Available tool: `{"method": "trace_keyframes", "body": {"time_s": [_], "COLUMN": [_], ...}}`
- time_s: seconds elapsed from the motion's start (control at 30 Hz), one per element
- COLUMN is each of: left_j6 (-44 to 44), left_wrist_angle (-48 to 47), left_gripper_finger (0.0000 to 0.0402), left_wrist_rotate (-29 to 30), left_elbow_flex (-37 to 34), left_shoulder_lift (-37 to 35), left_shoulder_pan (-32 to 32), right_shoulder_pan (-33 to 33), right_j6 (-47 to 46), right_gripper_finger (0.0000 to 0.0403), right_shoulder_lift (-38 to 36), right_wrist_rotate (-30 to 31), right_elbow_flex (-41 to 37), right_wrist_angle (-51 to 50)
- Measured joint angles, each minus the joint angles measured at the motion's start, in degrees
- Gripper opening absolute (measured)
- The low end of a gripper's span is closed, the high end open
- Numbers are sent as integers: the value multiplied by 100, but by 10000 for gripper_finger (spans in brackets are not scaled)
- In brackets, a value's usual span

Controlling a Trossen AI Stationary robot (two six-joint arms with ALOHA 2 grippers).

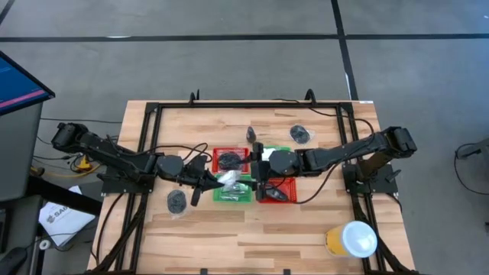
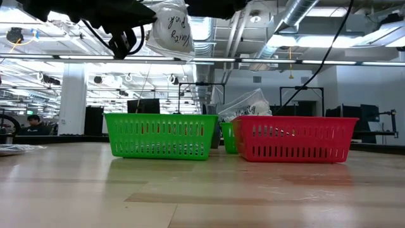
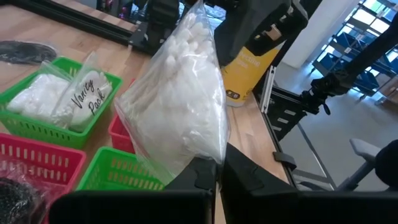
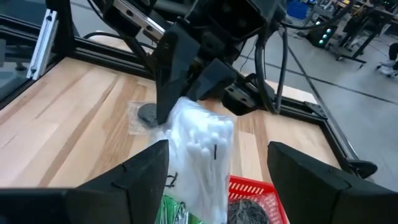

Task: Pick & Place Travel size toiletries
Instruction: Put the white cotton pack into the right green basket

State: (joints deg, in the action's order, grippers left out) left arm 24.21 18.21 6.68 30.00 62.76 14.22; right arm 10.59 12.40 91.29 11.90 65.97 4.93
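Over the middle of the wooden table, the left gripper holds a white crinkly packet pinched between its closed fingers, lifted clear above the green basket at the front of the cluster. From the left wrist, the packet shows as a clear bag stuffed with white cotton pieces, hanging well above the baskets. The low view shows the same packet high in the air over the green basket. Left of the cluster, a black coiled piece lies on the bare table. Behind the front green basket sits a red basket holding dark coiled items, and to its right a second green basket carries another packet labelled "Vanity Pack". Farther right, the right gripper hovers beside the lifted packet, its fingers spread wide and holding nothing, with the lifted packet hanging between them in that arm's wrist view. Toward the back, another black coiled piece lies on the table, well apart from the baskets. Near the front right corner stands a yellow tub with a white lid.
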Motion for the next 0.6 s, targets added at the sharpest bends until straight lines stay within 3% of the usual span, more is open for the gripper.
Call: {"method": "trace_keyframes", "body": {"time_s": [0.6], "left_j6": [-151], "left_wrist_angle": [108], "left_gripper_finger": [0], "left_wrist_rotate": [17], "left_elbow_flex": [0], "left_shoulder_lift": [-2], "left_shoulder_pan": [-2], "right_shoulder_pan": [-96], "right_j6": [15], "right_gripper_finger": [244], "right_shoulder_lift": [669], "right_wrist_rotate": [24], "right_elbow_flex": [13], "right_wrist_angle": [750]}}
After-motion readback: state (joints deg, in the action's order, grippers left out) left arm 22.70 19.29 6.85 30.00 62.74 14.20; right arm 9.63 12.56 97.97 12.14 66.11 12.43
